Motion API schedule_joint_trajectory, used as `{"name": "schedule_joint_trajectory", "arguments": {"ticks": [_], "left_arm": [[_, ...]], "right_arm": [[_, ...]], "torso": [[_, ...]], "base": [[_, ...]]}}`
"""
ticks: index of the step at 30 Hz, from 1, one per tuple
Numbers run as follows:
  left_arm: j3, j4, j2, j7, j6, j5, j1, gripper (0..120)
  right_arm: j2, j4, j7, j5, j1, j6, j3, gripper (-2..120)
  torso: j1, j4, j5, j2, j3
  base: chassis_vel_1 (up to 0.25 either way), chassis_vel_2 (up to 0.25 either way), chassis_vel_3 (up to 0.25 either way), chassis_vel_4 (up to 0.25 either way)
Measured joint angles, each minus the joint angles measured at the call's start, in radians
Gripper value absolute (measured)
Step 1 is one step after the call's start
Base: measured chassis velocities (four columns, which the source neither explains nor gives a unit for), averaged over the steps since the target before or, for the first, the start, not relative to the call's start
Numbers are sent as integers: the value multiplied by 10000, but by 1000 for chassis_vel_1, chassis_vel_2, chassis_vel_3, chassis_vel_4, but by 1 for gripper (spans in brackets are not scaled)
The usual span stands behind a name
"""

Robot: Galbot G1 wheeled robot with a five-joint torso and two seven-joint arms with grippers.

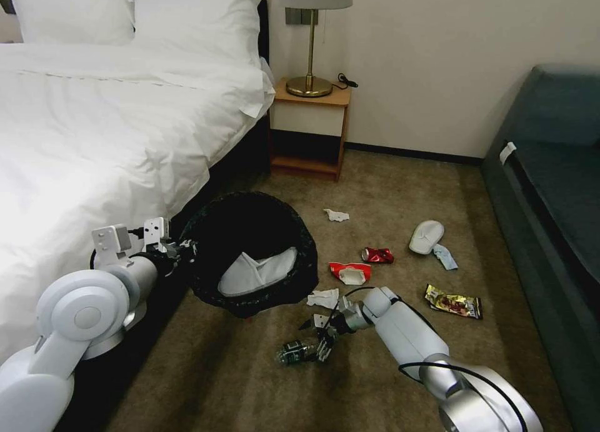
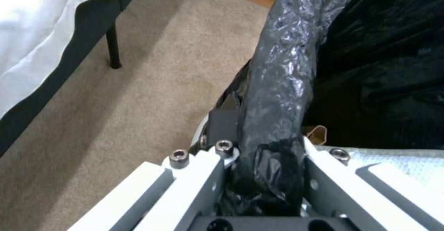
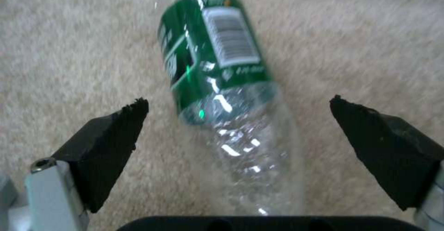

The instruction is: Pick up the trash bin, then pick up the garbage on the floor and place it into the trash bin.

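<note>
Head view: the left gripper (image 1: 178,249) holds the trash bin (image 1: 250,254) by its left rim, beside the bed (image 1: 112,138), with the bin tipped so its mouth faces the camera. A white slipper (image 1: 257,272) already lies inside. The right gripper (image 1: 322,344) is low over the carpet (image 1: 400,188), just at a small bottle (image 1: 294,351) that lies on its side in front of the bin. More garbage sits beyond it: a crumpled tissue (image 1: 323,298) and a red-white wrapper (image 1: 350,272) close by, a crushed red can (image 1: 377,254), a second slipper (image 1: 427,236), a gold wrapper (image 1: 453,303) and another tissue (image 1: 337,216) farther off. The right arm is clearly the nearer one to the bottle; the left is taken up with the bin.

Left wrist view: the left gripper (image 2: 268,175) is clamped on the bin's rim, the crinkly black bag (image 2: 282,71) bunched between the two fingers.

Right wrist view: the right gripper (image 3: 240,120) stands wide apart, its black pads (image 3: 111,144) on either side of the bottle (image 3: 222,85) and touching nothing. The bottle's long axis runs straight away from the palm, green-labelled end farthest, clear end reaching in between the pads. So the closing line crosses the bottle's narrow width, which I judge a good alignment; the remaining need seems to be getting lower before closing.
</note>
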Motion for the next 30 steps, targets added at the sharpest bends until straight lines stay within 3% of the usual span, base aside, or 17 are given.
{"name": "schedule_joint_trajectory", "arguments": {"ticks": [12,15,16,18,19,25,30], "left_arm": [[47,22,-34,59,0,14,-13,3],[55,25,-49,65,0,22,-17,3],[61,9,-55,69,0,25,-16,3],[60,-10,-57,74,0,26,-4,3],[44,-39,-57,86,0,26,26,3],[16,-87,-3,112,0,17,34,3],[25,-98,0,128,0,25,17,3]], "right_arm": [[201,-148,559,-570,-99,-71,116,96],[245,-184,689,-709,-110,-93,128,89],[290,-221,771,-939,-116,-94,173,78],[303,-231,834,-1075,-128,-87,187,74],[315,-232,939,-1300,-158,-54,209,66],[316,-177,1125,-1522,-221,11,304,45],[203,88,1145,-1505,-303,109,466,38]], "torso": [[0,0,1,-1,0],[0,0,0,0,0],[0,0,1,0,0],[0,0,1,0,0],[0,0,1,0,0],[-1,-2,-1,0,-2],[1,1,3,-1,0]], "base": [[0,0,0,0],[0,0,0,0],[0,0,0,0],[0,0,0,0],[0,0,0,0],[0,0,0,0],[0,0,0,0]]}}
